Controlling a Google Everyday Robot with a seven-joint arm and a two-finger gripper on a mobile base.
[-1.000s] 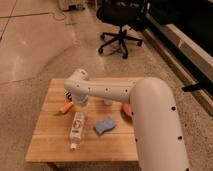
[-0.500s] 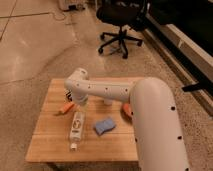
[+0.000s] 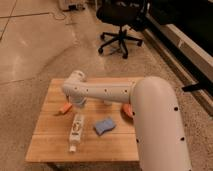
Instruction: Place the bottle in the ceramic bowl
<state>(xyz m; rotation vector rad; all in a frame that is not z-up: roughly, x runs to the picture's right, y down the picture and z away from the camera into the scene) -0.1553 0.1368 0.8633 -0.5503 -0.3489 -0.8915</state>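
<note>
Little has changed this past second: the jaws hang low over the table, hidden by the wrist, so apart or together I cannot tell. The bottle lies flat just below them, not yet lifted; the ceramic bowl waits alongside.

The slim white plastic bottle lies on the pale wooden tabletop, left of centre, with its cap toward the front edge. A flat blue pad lies just to its right. Behind the bottle, the hand is low over the tabletop, a small orange object just to its left. The orange-red ceramic bowl sits right of the pad and slightly behind it, largely hidden by the white robot arm. A black office chair stands well behind the tabletop.
</note>
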